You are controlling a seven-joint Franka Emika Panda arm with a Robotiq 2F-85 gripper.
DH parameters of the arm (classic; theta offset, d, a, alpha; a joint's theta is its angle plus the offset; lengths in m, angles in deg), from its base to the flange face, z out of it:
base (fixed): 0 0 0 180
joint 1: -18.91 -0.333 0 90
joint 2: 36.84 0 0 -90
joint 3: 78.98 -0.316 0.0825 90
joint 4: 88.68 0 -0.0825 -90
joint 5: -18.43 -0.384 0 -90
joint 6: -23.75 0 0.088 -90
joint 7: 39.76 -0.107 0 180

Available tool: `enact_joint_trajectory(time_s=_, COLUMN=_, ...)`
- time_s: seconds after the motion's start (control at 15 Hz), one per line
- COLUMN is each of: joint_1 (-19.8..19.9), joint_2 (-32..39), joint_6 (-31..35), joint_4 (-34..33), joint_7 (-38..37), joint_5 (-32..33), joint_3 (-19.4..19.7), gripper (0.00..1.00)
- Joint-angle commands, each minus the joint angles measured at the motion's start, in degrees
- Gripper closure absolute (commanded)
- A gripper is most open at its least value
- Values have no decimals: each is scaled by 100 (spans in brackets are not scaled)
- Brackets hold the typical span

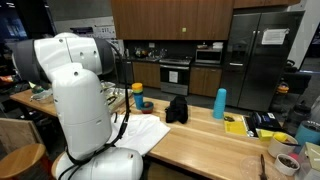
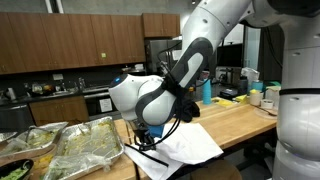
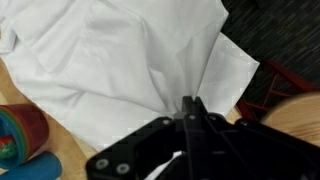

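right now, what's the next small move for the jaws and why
Probably opening: the jaws look shut on a fold of the white cloth, the rest lies spread on the wooden table, so opening would release the fold.

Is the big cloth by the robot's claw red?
No, in the wrist view the cloth spread out by the gripper is plain white.

A matt, softly creased white cloth (image 3: pixel 130 60) is shown at the upper left of the wrist view, laid on a smooth wooden counter (image 3: pixel 80 150), while the end effector (image 3: pixel 190 108) is finished in matt black plastic.
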Motion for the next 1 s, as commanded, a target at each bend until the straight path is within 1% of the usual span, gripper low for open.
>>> enact_joint_trajectory(time_s=0.0, joint_1=-49, joint_2=171, joint_6=-80, joint_4=-242, joint_7=-199, joint_5=287, joint_3=219, gripper=100)
enact_joint_trajectory(time_s=0.07, joint_1=-43, joint_2=183, joint_6=-70, joint_4=-305, joint_7=-258, joint_5=366, joint_3=294, gripper=100)
enact_joint_trajectory(time_s=0.13, joint_1=-48, joint_2=198, joint_6=-139, joint_4=-387, joint_7=-296, joint_5=434, joint_3=366, gripper=74)
enact_joint_trajectory(time_s=0.2, joint_1=-53, joint_2=202, joint_6=-182, joint_4=-452, joint_7=-307, joint_5=451, joint_3=436, gripper=73)
enact_joint_trajectory(time_s=0.27, joint_1=-66, joint_2=189, joint_6=-239, joint_4=-498, joint_7=-314, joint_5=457, joint_3=499, gripper=69)
enact_joint_trajectory(time_s=0.33, joint_1=-75, joint_2=177, joint_6=-301, joint_4=-529, joint_7=-299, joint_5=435, joint_3=553, gripper=64)
enact_joint_trajectory(time_s=0.53, joint_1=-80, joint_2=155, joint_6=-454, joint_4=-609, joint_7=-333, joint_5=423, joint_3=643, gripper=42)
enact_joint_trajectory(time_s=0.67, joint_1=-69, joint_2=105, joint_6=-553, joint_4=-623, joint_7=-320, joint_5=342, joint_3=670, gripper=30)
enact_joint_trajectory(time_s=0.87, joint_1=-17, joint_2=-108, joint_6=-680, joint_4=-519, joint_7=-316, joint_5=191, joint_3=722, gripper=8)
enact_joint_trajectory(time_s=0.93, joint_1=22, joint_2=-224, joint_6=-666, joint_4=-452, joint_7=-310, joint_5=119, joint_3=756, gripper=2)
